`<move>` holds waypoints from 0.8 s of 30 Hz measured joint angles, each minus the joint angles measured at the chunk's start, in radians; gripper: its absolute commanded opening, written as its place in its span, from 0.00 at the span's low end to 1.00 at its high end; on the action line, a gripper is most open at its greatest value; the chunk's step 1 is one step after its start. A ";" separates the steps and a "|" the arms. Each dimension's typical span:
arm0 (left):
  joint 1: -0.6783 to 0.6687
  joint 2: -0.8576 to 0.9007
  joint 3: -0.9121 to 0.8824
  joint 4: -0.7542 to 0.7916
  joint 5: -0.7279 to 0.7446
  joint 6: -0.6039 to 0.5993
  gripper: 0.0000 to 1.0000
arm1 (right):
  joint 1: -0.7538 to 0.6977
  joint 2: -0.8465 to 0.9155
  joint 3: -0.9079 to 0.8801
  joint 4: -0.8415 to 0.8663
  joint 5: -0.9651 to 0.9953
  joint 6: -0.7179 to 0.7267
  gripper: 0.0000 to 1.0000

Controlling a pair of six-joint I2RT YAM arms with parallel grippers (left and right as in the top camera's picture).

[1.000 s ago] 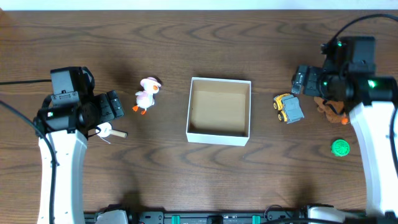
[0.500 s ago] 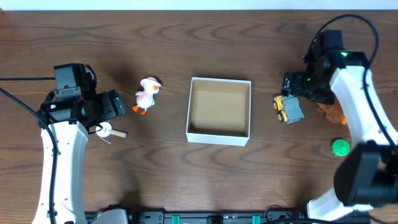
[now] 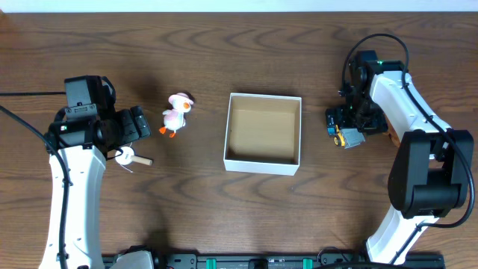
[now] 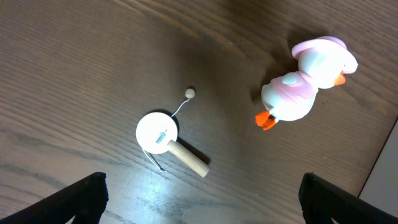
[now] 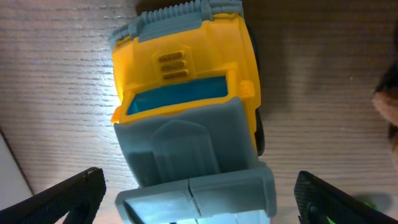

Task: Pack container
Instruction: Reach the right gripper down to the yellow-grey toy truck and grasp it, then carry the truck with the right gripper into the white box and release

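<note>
1. overhead: my right gripper (image 3: 343, 128) has swung over the yellow-and-grey plastic toy truck (image 3: 351, 140), centre right; white-walled square cardboard container (image 3: 262, 165) sits mid-frame, empty.
2. left wrist: left gripper (image 4: 202, 194) spread wide, empty.
3. right wrist: jaws apart astride the truck; grasp next, i judge.

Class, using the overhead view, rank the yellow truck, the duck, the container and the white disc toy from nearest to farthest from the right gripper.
1. yellow truck, directly under the right gripper.
2. container, at the centre.
3. duck, left of the container.
4. white disc toy, far left.
</note>
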 measured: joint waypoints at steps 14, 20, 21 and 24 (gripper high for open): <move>0.000 0.000 0.000 0.003 0.000 0.000 0.98 | 0.000 0.000 0.000 0.010 0.016 -0.084 0.56; 0.000 0.000 0.000 0.003 0.000 0.000 0.98 | 0.000 0.000 0.000 0.010 0.016 -0.087 0.39; 0.000 0.000 0.000 0.003 0.000 0.000 0.98 | 0.000 0.000 0.001 0.010 0.016 -0.085 0.36; 0.000 0.000 0.000 0.003 0.000 0.000 0.98 | 0.000 0.000 0.001 0.010 0.016 -0.085 0.27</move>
